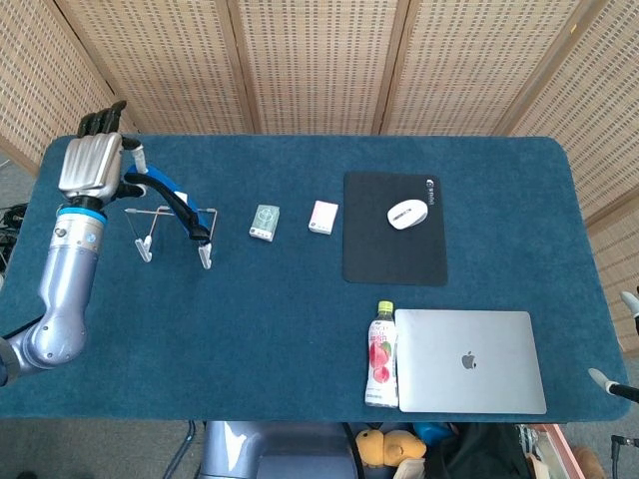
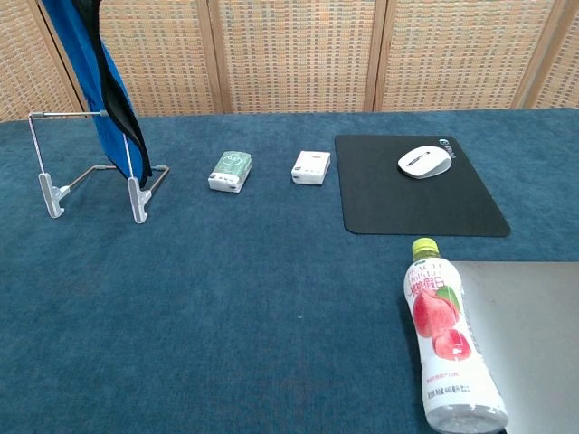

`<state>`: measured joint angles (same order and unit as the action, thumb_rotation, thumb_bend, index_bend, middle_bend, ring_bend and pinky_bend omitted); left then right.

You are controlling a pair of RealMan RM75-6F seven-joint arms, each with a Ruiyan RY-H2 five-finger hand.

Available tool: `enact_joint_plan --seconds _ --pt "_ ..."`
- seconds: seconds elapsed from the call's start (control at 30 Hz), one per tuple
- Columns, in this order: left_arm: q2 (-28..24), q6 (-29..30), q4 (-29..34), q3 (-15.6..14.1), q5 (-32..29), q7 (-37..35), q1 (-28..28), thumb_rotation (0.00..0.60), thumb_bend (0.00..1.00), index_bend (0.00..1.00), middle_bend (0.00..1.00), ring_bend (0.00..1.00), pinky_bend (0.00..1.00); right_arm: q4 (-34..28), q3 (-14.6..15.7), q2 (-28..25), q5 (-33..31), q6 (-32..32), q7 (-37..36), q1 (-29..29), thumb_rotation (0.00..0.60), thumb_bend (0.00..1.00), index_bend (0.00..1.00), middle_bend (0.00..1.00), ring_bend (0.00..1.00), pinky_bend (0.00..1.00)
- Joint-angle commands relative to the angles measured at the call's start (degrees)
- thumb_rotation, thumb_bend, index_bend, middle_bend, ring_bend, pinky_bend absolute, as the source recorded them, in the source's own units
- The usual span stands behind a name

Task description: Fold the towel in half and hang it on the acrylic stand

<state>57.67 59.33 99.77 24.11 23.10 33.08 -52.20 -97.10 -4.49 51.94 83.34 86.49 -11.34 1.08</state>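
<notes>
From above, at the far left of the table (image 1: 300, 329): left hand (image 1: 92, 165) raised over the acrylic stand (image 1: 172, 232), back of the hand up, fingers together and curled down on the top edge of the blue towel (image 1: 165, 197). Towel seen edge-on as a narrow blue strip with black trim, slanting right and nearer across the stand's top bar.

From the chest view: towel (image 2: 95, 86) hanging folded, blue with a black border, draped down through the stand (image 2: 90, 167), lower end near the stand's right foot. Hand cut off above the frame. Right hand out of sight.
</notes>
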Motion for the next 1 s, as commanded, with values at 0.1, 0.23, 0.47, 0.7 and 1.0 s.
enact_joint_plan --seconds 0.1,0.23,0.47,0.7,1.0 --pt "-3.6 -1.6 1.8 -1.6 0.4 -2.9 2.6 0.6 0.85 0.86 0.0 0.0 0.0 0.0 0.2 0.0 0.4 0.3 -0.2 0.1 0.6 0.0 0.0 0.0 0.0 0.0" --pt "-5.2 -3.0 2.4 -2.4 0.9 -5.0 4.0 0.6 0.85 0.86 0.0 0.0 0.0 -0.1 0.3 -0.1 0.7 0.6 -0.3 0.2 0.6 0.0 0.0 0.0 0.0 0.0" --pt "-8.2 -4.0 4.3 -2.9 4.2 -10.5 7.2 0.6 0.85 0.86 0.0 0.0 0.0 -0.3 0.4 -0.2 1.3 1.1 -0.6 0.4 0.6 0.0 0.0 0.0 0.0 0.0" --pt "-11.6 -4.6 5.8 -4.2 7.3 -14.4 10.1 0.6 0.85 0.86 0.0 0.0 0.0 -0.2 0.6 -0.5 1.7 1.7 -1.6 0.7 0.6 0.0 0.0 0.0 0.0 0.0" --pt "-9.8 -6.2 3.8 -7.4 9.9 -17.3 12.2 0.6 0.85 0.86 0.0 0.0 0.0 -0.4 0.9 -0.7 2.7 2.2 -1.9 0.8 0.6 0.0 0.0 0.0 0.0 0.0"
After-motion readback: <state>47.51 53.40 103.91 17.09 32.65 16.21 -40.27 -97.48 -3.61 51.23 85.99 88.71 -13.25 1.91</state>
